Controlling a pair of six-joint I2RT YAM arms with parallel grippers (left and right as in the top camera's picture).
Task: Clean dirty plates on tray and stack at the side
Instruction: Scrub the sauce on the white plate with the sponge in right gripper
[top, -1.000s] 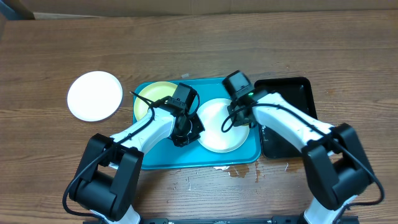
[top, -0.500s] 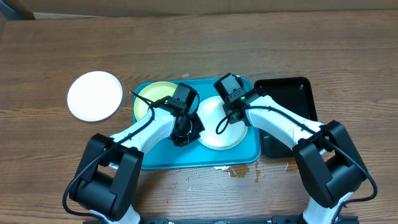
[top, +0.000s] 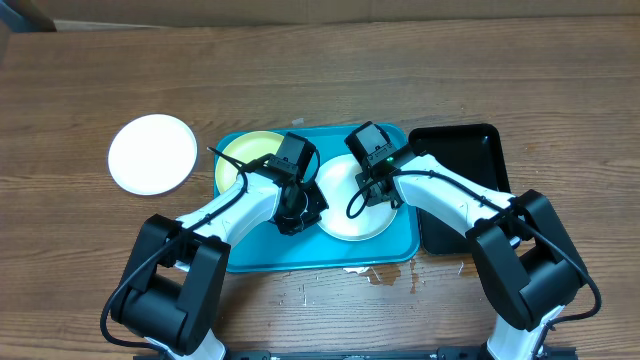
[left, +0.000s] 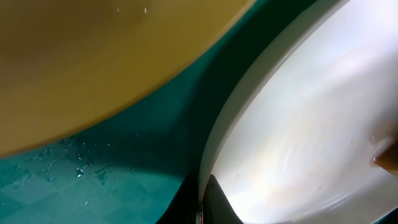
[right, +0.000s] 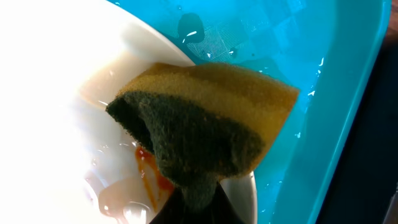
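Over the brown wood-grain table (top: 320, 70), all the action sat in the large turquoise plastic tray (top: 330, 252). The right gripper (right: 189, 199) had swept left across the round white plate in the tray (top: 350, 215), then eased back a touch. That looked like a scrubbing stroke, so this plate was mid-clean. The left gripper (top: 293, 210) hadn't budged from that plate's left rim, and I couldn't tell whether it was pinching it. A glossy pale yellow-green plate (top: 245, 150) waited alongside, while another white plate (top: 152, 153) lay out on the wood. The right jaws were clamped on a yellow foam sponge (right: 205, 130), its coarse dark-green face up over wet glaze, beside an orange-red smear (right: 149, 171).
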